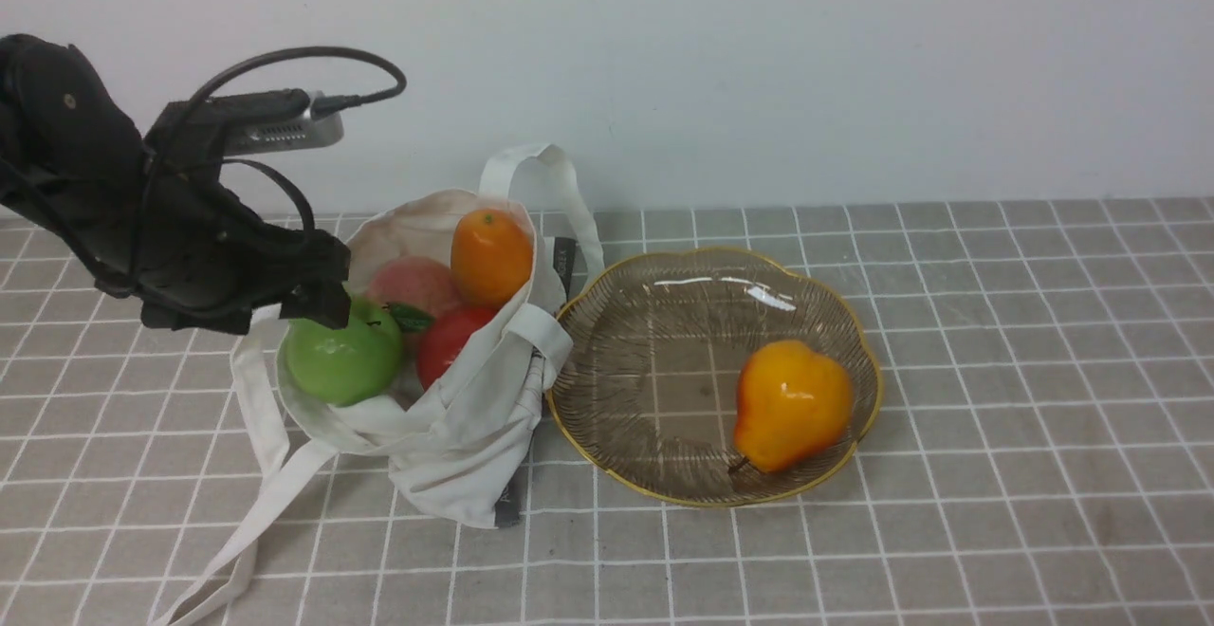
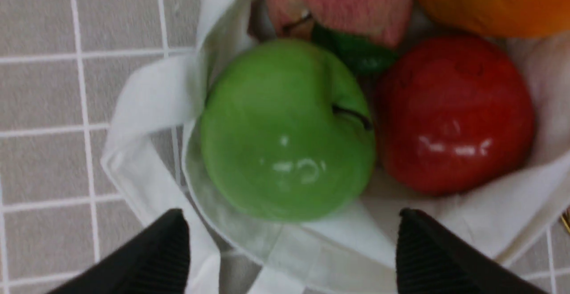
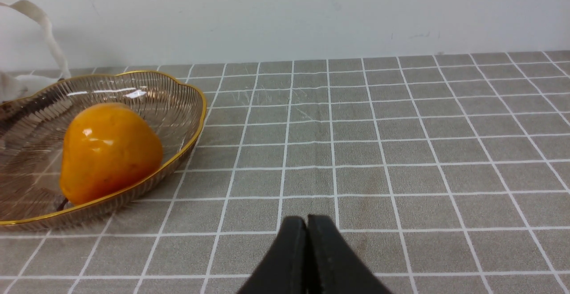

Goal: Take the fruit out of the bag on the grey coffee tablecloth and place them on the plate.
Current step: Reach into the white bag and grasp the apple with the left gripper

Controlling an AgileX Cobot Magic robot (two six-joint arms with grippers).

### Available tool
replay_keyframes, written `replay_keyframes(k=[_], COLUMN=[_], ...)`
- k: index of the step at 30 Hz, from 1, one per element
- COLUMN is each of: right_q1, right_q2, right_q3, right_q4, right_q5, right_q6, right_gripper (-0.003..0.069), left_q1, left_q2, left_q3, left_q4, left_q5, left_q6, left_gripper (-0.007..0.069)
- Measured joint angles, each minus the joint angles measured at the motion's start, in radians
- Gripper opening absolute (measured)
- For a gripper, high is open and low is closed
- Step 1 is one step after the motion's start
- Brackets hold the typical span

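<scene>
Over bag [image 1: 455, 436] mouth, left pincer [image 2: 290, 214] spread wide above green apple [image 2: 285, 129], stem toward red fruit [image 2: 454, 116]; right pincer [image 3: 307, 222] pressed closed, empty; pear [image 1: 792, 403] on plate [image 1: 607, 398], stem nearward.

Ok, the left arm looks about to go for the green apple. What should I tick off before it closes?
1. Left gripper open and wider than the green apple: ok.
2. Apple lying on top at the mouth of the bag: ok.
3. Room for a finger on each side of the apple: not ok. The red fruit sits against one side and the strap lies close on the other.
4. Bare room on the plate beside the pear: ok.
5. Right gripper shut, away from the bag: ok.
</scene>
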Motion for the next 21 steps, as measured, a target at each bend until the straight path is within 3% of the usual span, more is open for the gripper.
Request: replay_keyframes(k=[3,7,16,21], right_q1=[0.0,0.0,0.0,0.0], right_q2=[0.0,0.0,0.0,0.0], right_q3=[0.0,0.0,0.0,0.0], right_q4=[0.0,0.0,0.0,0.0], right_q5=[0.0,0.0,0.0,0.0], right_q6=[0.0,0.0,0.0,0.0], right_gripper=[-0.0015,-0.0015,-0.0015,-0.0015], left_q1=[0.0,0.0,0.0,0.0], left_q2=[0.038,0.098,0.179,0.18], left_q3=[-0.001,-0.001,-0.001,-0.007], left_q4=[-0.056,-0.104,-0.14,-0.143], left_q5=[-0.039,-0.058,-0.054,-0.038], left_q6=[0.0,0.009,0.015,0.015], left_gripper=[0.0669,0.0682,0.059,0.059])
